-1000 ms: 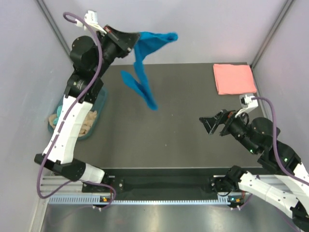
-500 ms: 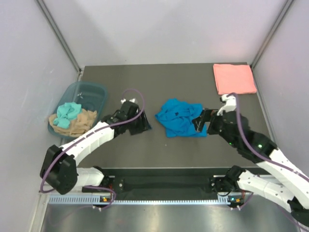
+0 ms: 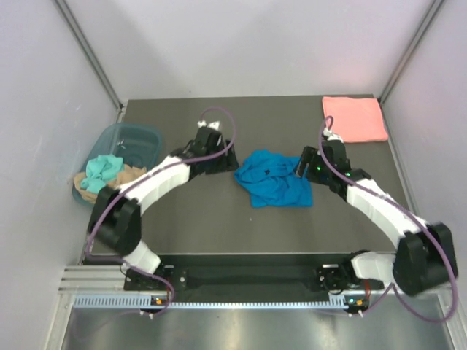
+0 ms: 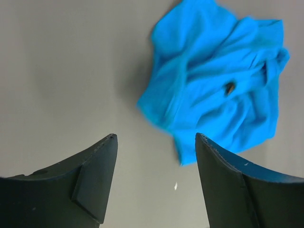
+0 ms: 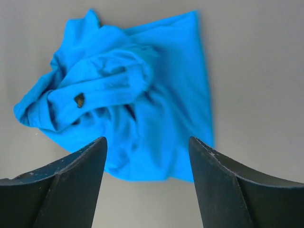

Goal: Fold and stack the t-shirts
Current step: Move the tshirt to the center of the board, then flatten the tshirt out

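Observation:
The bright blue t-shirt (image 3: 273, 182) lies crumpled in a heap at the middle of the dark table. The salmon pink t-shirt (image 3: 355, 119) rests folded flat at the back right corner. My left gripper (image 3: 217, 162) hovers just left of the blue heap, open and holding nothing. In the left wrist view the blue t-shirt (image 4: 213, 85) lies ahead and to the right of the left gripper (image 4: 156, 137). My right gripper (image 3: 305, 165) sits at the heap's right edge, also open. Seen from the right wrist, the right gripper (image 5: 147, 138) is over the near hem of the blue t-shirt (image 5: 128, 95).
A translucent blue-grey tub (image 3: 148, 135) stands at the table's left edge with teal cloth (image 3: 102, 169) and tan cloth (image 3: 131, 179) spilling from it. Grey walls close in the table on three sides.
The blue t-shirt hung in the air from my shut left gripper; now it lies on the table and that gripper is open. Both arms came in beside the heap.

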Controlling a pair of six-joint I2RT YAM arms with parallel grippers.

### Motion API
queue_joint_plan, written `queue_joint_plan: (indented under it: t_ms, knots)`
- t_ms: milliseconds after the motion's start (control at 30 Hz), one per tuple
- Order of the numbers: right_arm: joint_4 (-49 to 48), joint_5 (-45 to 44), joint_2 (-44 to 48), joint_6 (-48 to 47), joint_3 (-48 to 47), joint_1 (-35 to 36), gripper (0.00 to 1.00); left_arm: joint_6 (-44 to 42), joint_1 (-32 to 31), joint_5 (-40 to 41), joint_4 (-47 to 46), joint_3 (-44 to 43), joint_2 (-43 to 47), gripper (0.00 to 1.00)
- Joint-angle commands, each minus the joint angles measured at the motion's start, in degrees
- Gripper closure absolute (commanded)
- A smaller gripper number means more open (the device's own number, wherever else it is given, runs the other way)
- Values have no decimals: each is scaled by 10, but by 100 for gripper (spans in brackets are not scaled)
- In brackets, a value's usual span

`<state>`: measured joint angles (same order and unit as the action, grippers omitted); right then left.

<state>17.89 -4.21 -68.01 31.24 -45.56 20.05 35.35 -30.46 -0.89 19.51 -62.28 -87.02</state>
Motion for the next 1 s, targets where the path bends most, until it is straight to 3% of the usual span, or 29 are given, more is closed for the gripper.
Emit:
queue_joint_plan:
  t_ms: [0,167,300,333,400,433,467,500,633,733,833,967]
  knots:
    - [-125,123,-86,-30,-41,-9,31,-47,10,-47,7,-119,-91,29]
    - [-155,116,-197,-36,-83,-15,32,-47,18,-112,-11,-151,-190,30]
    - [-167,122,-247,-43,-121,-19,35,-50,17,-121,-6,-156,-231,39]
    - [-167,119,-261,-45,-129,-19,37,-50,17,-127,-7,-156,-241,47]
    - [-159,112,-272,-56,-153,-19,51,-46,17,-139,-9,-160,-250,61]
    - [-154,107,-276,-59,-171,-21,59,-42,17,-148,-9,-165,-256,84]
    - [-143,105,-275,-70,-179,-22,82,-39,17,-154,-10,-181,-259,100]
    - [-139,100,-273,-74,-189,-23,99,-34,19,-153,14,-201,-262,100]
    - [-81,74,-217,-102,-269,-26,100,-29,23,-94,158,-404,-269,100]
    - [0,46,-152,-113,-400,-26,100,-6,25,-61,202,-603,-239,100]
    - [41,25,-62,-116,-462,-25,100,38,23,-61,179,-631,-169,100]
    - [53,19,69,-95,-445,-25,100,82,10,-63,99,-507,-48,100]
